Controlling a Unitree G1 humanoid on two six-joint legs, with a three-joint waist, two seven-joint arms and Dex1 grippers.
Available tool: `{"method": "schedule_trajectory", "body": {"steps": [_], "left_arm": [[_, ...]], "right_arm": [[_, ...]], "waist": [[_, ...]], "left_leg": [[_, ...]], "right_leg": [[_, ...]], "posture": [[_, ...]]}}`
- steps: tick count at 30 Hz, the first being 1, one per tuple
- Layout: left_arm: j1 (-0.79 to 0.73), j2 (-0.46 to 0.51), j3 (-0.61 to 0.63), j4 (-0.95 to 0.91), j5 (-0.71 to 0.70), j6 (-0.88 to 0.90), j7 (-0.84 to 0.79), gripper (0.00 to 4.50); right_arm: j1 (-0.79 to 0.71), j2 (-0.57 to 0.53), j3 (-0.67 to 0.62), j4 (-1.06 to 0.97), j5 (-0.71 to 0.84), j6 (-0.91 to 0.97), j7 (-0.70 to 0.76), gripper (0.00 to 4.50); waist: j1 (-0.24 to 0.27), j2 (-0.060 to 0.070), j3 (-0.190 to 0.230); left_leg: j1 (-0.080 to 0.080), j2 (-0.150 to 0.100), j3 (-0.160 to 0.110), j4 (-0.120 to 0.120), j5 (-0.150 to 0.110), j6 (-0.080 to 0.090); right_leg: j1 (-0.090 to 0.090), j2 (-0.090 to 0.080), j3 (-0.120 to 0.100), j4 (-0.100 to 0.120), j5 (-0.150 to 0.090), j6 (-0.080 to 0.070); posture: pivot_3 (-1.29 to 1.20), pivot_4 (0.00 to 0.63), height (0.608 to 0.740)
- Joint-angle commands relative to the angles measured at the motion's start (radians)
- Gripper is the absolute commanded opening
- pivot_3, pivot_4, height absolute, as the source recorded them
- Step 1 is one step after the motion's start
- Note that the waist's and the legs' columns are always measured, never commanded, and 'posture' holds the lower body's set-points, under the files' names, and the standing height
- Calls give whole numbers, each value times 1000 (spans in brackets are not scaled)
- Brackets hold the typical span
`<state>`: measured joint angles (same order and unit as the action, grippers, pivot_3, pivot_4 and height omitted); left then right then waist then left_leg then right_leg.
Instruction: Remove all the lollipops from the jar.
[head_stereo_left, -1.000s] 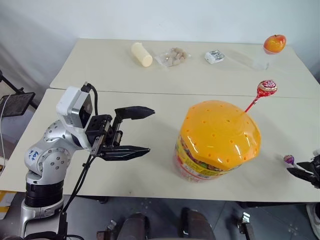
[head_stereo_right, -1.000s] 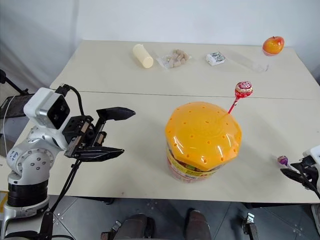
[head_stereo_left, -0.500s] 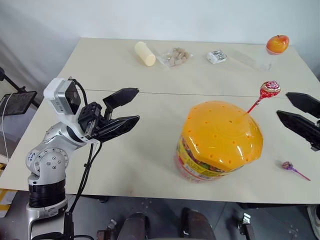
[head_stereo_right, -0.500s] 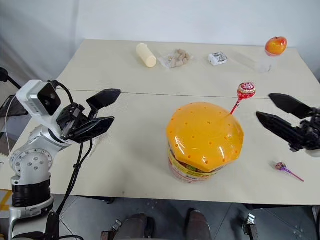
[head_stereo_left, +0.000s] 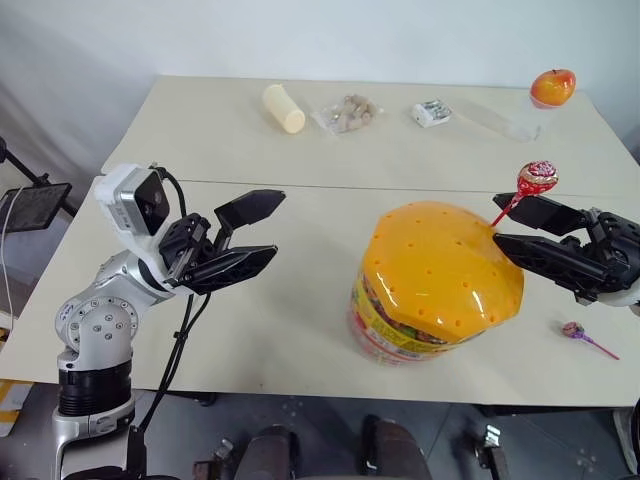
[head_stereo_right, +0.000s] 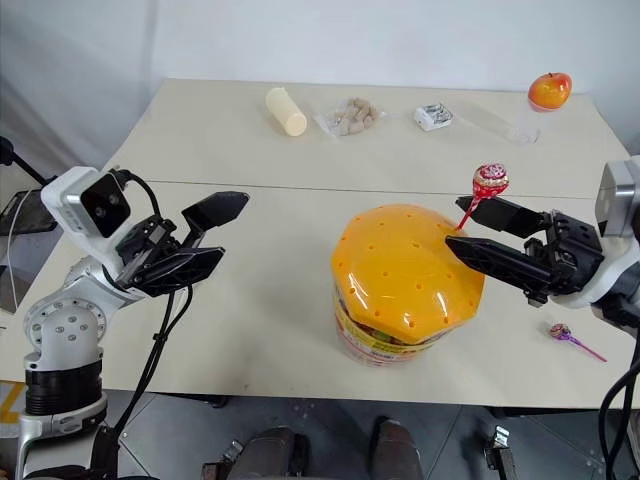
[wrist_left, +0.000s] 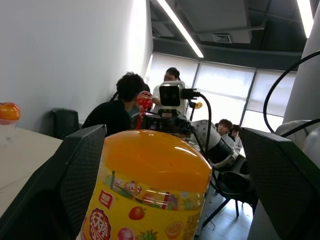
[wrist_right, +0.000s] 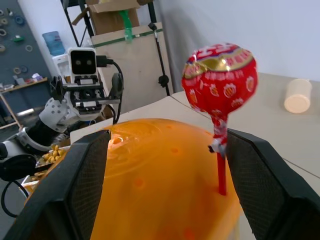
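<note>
The jar (head_stereo_left: 437, 285), a large clear plastic tub with a yellow and red printed label, stands on the near table (head_stereo_left: 300, 320), capped by an orange translucent domed lid (head_stereo_left: 440, 260) dotted with small holes. Through the clear wall below the lid, wrapped sweets show as a colourful band, too crowded to count. One red lollipop (head_stereo_left: 534, 179) sticks up from the lid's far right side on a red stick, tilted toward the right. Another lollipop (head_stereo_left: 573, 330), purple-wrapped, lies flat on the near table to the right of the jar, well apart from it.

The right gripper (head_stereo_left: 508, 224) reaches in from the right with its two black fingers spread apart, one on each side of the standing red lollipop's stick; the right wrist view shows the stick between the fingers, with neither touching it. The left gripper (head_stereo_left: 265, 233) hangs above the near table to the left of the jar, its fingers parted and holding nothing, pointing toward the jar.

On the far table (head_stereo_left: 200, 130) lie a cream cylinder (head_stereo_left: 283, 108), a clear bag of small brownish pieces (head_stereo_left: 346, 114), a small white packet (head_stereo_left: 432, 113) and an orange-red fruit (head_stereo_left: 552, 87).
</note>
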<state>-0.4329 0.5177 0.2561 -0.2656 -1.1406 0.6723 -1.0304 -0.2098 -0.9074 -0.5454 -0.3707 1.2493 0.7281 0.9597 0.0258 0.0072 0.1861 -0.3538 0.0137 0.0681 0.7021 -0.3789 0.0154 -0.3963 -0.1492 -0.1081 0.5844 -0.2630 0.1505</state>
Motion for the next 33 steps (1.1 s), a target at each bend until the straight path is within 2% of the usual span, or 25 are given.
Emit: {"method": "schedule_trajectory", "body": {"steps": [1, 10, 15, 19, 24, 26, 28, 33], "left_arm": [[-7, 1, 11, -35, -28, -4, -3, 4500], [-11, -7, 12, -49, -44, -5, 10, 4500], [-28, -22, 5, -52, -49, -8, 15, 4500], [-28, -21, 3, -60, -51, -5, 8, 4500], [-39, -4, -13, -68, -1, -34, -36, 4500], [-40, 18, -33, -73, 46, -58, -82, 4500], [-37, 42, -50, -76, 76, -72, -121, 4500], [-29, 93, -78, -78, 138, -107, -207, 4500]], "right_arm": [[-28, 3, -1, 2, 11, -2, -5, 3090], [-57, 29, 10, 23, -36, -36, -12, 23], [-105, 41, -1, 60, -19, -39, -25, 23], [-179, 6, -68, 108, 73, 5, -85, 23], [-185, -139, -208, 256, 50, 67, -134, 23], [-92, -239, -230, 329, -70, 106, -98, 23], [25, -304, -205, 402, -272, 21, -74, 23], [195, -359, -95, 571, -620, -138, -99, 23]], "waist": [[0, 0, 0], [-1, 0, 0], [-2, 0, 0], [-2, 0, 0], [6, 0, 0], [9, 0, 0], [8, -1, 0], [-3, 0, 0]], "left_leg": [[0, 0, 0, 0, 0, 0], [0, 0, 0, -1, 0, 0], [0, 0, 1, 0, 0, 0], [0, 0, 1, -1, 0, 0], [-1, 0, 0, 0, 0, 0], [-2, -1, 0, 0, 0, 0], [-2, -1, 0, -1, 0, 0], [-1, 0, 5, -1, 0, 1]], "right_leg": [[0, 0, 0, 0, 0, 0], [-1, 0, 0, 0, 0, 0], [-1, 0, 0, 0, 0, 0], [-1, 0, 0, 0, 0, 0], [-1, 0, -1, 0, 0, 0], [-1, 0, -1, -1, 0, 0], [-1, 0, -1, -2, 0, 0], [-1, 0, 1, -3, 0, 0]], "posture": [[0, 150, 740], [0, 150, 740], [0, 150, 740], [0, 150, 740], [0, 150, 740], [0, 150, 740], [0, 150, 740], [0, 150, 740]]}}
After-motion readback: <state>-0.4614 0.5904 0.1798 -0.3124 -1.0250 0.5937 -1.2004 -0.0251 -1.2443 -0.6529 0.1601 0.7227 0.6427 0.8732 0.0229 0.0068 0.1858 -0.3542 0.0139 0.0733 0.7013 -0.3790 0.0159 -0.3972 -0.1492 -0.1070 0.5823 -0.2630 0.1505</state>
